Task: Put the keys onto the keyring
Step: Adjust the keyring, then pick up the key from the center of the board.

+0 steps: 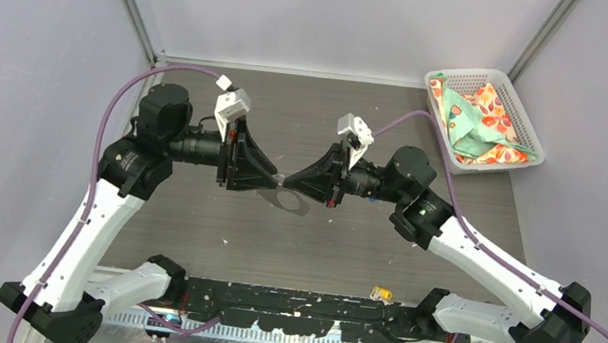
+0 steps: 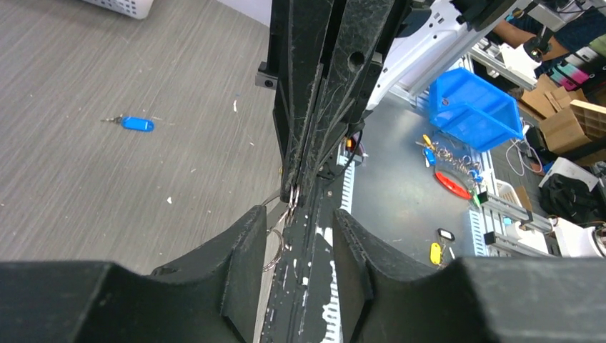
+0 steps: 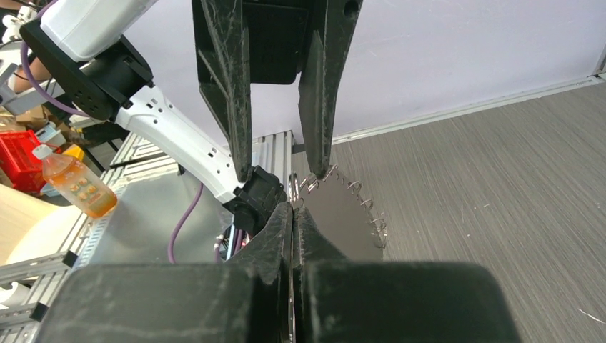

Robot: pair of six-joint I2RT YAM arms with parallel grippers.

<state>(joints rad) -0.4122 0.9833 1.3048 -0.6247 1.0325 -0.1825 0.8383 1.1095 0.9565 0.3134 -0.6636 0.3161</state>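
The keyring [image 2: 292,198], a thin grey loop with a small shiny metal fitting, is hanging above the middle of the counter [image 1: 363,233]. The scuffed, matte black tips of the right tool [image 3: 291,207] are pressing together on that fitting. The left tool [image 2: 298,214] is facing it tip to tip, its wedge-shaped fingers standing apart, with the loop showing between them, ungripped. The blue-headed key [image 2: 136,123] is lying flat on the grey wood-grain surface, well apart. The yellow-headed key [image 1: 380,293] is resting beside the black base rail [image 1: 301,300]. A white lattice basket [image 1: 464,72] is holding a patterned cloth [image 1: 480,119] at the far right corner.
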